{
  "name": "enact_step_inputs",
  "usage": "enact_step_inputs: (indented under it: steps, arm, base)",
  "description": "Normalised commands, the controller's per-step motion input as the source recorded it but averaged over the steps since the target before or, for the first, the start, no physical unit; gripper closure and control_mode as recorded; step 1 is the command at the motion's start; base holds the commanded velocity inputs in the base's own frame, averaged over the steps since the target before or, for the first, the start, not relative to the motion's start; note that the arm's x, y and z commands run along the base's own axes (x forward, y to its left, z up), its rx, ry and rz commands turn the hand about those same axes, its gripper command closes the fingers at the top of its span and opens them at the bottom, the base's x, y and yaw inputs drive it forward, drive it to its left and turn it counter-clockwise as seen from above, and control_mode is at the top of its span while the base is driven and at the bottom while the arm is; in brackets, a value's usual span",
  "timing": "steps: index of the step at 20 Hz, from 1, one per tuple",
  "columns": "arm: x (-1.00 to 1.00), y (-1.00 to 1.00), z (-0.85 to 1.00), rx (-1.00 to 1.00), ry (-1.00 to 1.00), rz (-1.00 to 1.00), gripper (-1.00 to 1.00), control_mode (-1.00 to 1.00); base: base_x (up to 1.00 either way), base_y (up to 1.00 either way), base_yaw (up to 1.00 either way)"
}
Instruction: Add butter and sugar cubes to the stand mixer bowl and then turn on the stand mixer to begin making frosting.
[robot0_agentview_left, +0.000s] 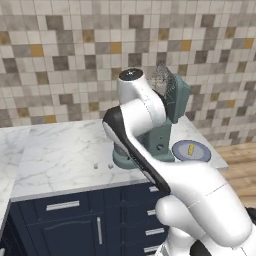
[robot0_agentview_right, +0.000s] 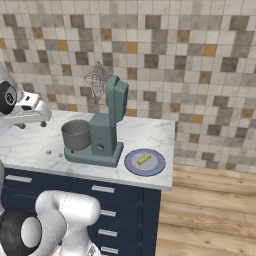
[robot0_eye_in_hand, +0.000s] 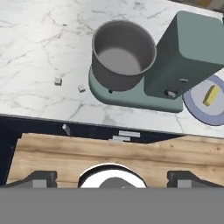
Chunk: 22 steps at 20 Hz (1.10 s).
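My arm is folded high above the marble counter (robot0_agentview_right: 145, 131), and my pincer (robot0_eye_in_hand: 112, 177) looks down from well above the worktop, its two dark fingertips (robot0_eye_in_hand: 39, 178) spread wide with nothing between them. The stand mixer (robot0_agentview_right: 105, 131), a dull teal-green body with a flat base and upright column, stands on the counter with its head tilted up, so that the wire whisk (robot0_agentview_right: 97, 80) sticks out sideways, high above the bowl. The stand mixer bowl (robot0_eye_in_hand: 122, 53), a smooth grey metal cylinder, sits upright on the mixer base, its round mouth open toward my hand camera. The butter (robot0_eye_in_hand: 211, 95), a small yellow stick, lies flat on a round blue-grey plate (robot0_eye_in_hand: 199, 111) just beside the mixer base, on the side away from the bowl; in the hand view its long axis runs diagonally across the plate. The sugar cubes (robot0_eye_in_hand: 57, 81), two tiny whitish-grey blocks, rest on the marble near the bowl side of the base, slightly apart from each other.
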Motion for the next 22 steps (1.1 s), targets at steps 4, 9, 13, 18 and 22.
enact_step_inputs:
  steps: [4,9,13,18,22]
  arm:
    - [0.01,0.54,-0.27,0.00,0.02,-0.10,-1.00,-1.00]
    - [0.12,0.37,-0.34,0.00,0.00,-0.13,-1.00,-1.00]
    - [0.20,0.45,-0.38,0.00,0.00,-0.17,-1.00,-1.00]
    - [0.35,0.11,-0.42,0.01,0.00,-0.16,-1.00,-1.00]
    - [0.44,0.07,-0.44,0.02,0.00,-0.15,-1.00,-1.00]
  base:
    - [0.00,0.00,0.00]
    - [0.00,0.00,0.00]
    - [0.00,0.00,0.00]
    - [0.00,0.00,0.00]
    - [0.00,0.00,0.00]
